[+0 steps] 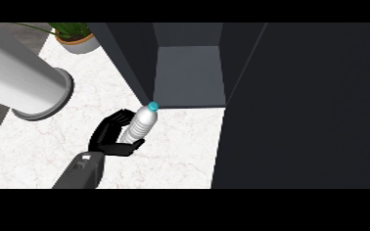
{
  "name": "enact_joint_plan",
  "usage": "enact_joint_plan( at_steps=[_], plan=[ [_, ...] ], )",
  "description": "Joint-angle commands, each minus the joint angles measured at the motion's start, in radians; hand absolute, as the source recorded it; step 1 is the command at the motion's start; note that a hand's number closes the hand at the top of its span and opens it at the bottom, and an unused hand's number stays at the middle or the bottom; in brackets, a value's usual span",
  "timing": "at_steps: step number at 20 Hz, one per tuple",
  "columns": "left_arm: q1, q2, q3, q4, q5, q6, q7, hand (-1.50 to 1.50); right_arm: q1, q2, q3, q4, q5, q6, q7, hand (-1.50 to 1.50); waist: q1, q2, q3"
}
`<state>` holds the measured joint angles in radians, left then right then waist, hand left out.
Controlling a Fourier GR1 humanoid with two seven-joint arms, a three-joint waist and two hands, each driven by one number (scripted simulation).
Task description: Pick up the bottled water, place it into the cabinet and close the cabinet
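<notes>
The bottled water [142, 125] is a clear bottle with a blue cap. My left hand [108, 136] is shut on it, fingers round its far side and thumb under its lower end. It is tilted, with the cap pointing up and right, just at the front left corner of the dark cabinet [130, 63]. The cabinet stands open, and its grey inner shelf [189, 76] shows nothing on it. Its open door [296, 112] is a big dark panel that fills the right of the view. My right hand does not show.
A large grey cylinder [33, 85] stands on the white marble counter [43, 147] at the left. At the back left stands a potted plant [75, 40]. The open door hides the counter's right side.
</notes>
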<state>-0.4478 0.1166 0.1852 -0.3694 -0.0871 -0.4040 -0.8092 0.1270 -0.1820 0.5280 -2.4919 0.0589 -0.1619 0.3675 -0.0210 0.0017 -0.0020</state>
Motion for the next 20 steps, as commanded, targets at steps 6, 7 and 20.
enact_joint_plan(
  at_steps=[6, 7, 20],
  plan=[
    [0.035, -0.027, -0.117, -0.115, -0.127, 0.138, -0.228, 1.5, 0.028, -0.021, 0.009, -0.07, 0.052, -0.02, 0.005, -1.5, 0.009, -0.003, 0.001],
    [0.056, -0.043, -0.101, -0.146, -0.117, 0.215, -0.198, 1.5, 0.065, -0.043, -0.01, -0.07, 0.03, -0.004, -0.031, -1.5, 0.013, -0.005, 0.002],
    [0.125, -0.116, -0.22, -0.396, 0.207, 0.439, -0.06, 1.5, -0.008, -0.034, 0.007, -0.055, 0.055, -0.044, 0.022, -1.5, 0.017, -0.006, 0.001]
  ],
)
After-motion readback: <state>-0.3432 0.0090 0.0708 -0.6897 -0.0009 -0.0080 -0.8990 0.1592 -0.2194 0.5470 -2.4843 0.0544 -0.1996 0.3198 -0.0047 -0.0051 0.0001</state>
